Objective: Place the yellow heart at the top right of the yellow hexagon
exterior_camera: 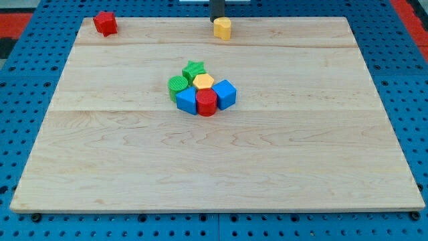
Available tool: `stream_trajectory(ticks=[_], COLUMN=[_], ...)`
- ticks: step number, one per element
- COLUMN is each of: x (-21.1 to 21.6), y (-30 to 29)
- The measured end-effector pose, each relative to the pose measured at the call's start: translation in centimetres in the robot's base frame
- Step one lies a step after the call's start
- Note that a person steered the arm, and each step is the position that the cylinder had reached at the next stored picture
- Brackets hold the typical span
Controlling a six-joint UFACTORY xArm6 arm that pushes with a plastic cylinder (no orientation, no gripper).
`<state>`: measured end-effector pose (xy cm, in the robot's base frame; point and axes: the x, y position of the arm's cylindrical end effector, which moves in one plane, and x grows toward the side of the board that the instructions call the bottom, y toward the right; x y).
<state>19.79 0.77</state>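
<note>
Inspection, view's left to right: red block is sitting at the board's top-left corner. Mid-board, green cylinder, green star, blue block, yellow hexagon, red cylinder and blue cube are clustering together. My tip is pressing against the yellow heart's top edge, gripping nothing, well above the hexagon.

Yellow heart, yellow hexagon
</note>
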Motion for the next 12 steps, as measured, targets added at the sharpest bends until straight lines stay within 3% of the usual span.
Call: stream_trajectory(ticks=[2,4,6,8,12], x=[1.8,1.7,6.1,6.7,9.3], y=[3.7,-0.2,-0.5,-5.8,-0.8])
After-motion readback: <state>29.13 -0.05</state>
